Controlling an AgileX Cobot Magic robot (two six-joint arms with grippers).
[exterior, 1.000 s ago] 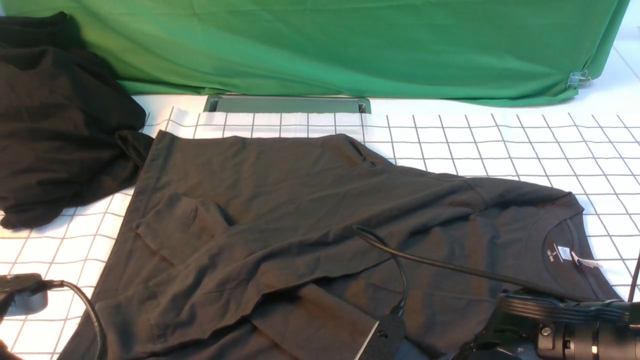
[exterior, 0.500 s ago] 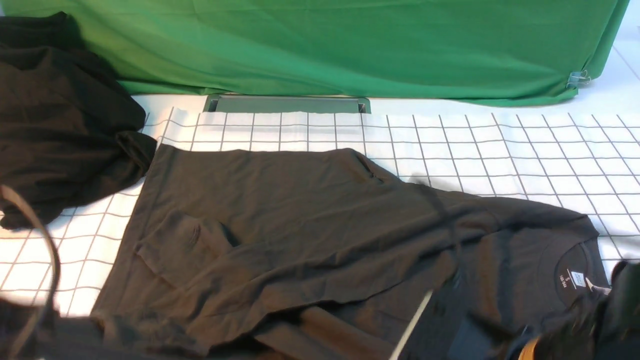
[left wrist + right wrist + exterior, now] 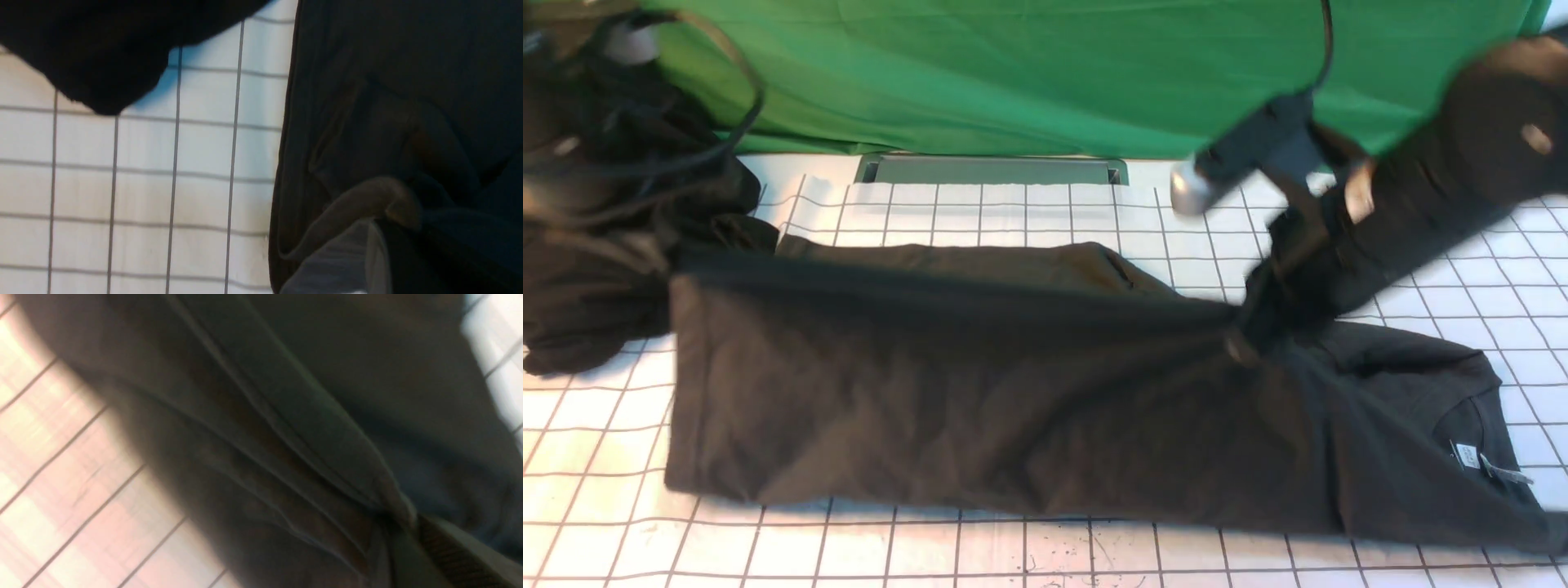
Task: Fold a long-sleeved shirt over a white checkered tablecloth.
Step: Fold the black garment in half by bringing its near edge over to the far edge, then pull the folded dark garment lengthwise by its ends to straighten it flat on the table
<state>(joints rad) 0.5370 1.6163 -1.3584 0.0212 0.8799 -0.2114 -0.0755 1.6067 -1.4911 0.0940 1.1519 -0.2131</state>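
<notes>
**Long-sleeved shirt [image 3: 980, 400] spread sideways on the white checkered tablecloth [image 3: 931, 547], its near long edge raised.**
The left gripper [image 3: 388, 216] and the right gripper [image 3: 1239, 343] each pinch shirt fabric and hold that edge taut between them. The neck label [image 3: 1466, 455] lies to the right. A blacker garment [image 3: 588, 310] is heaped at the left, and a green cloth [image 3: 1013, 73] hangs behind.

We saw the long-sleeved shirt [image 3: 286, 416] filling most of the right wrist view, dark and blurred, its creases running together toward the right gripper [image 3: 408, 526]. There the cloth was bunched and pinched tight against a grey finger [image 3: 449, 551] with a ribbed pad. Beside the shirt we made out the white checkered tablecloth [image 3: 61, 477], its thin lines slanting across one side, with another bare patch of it showing at a far corner.
</notes>
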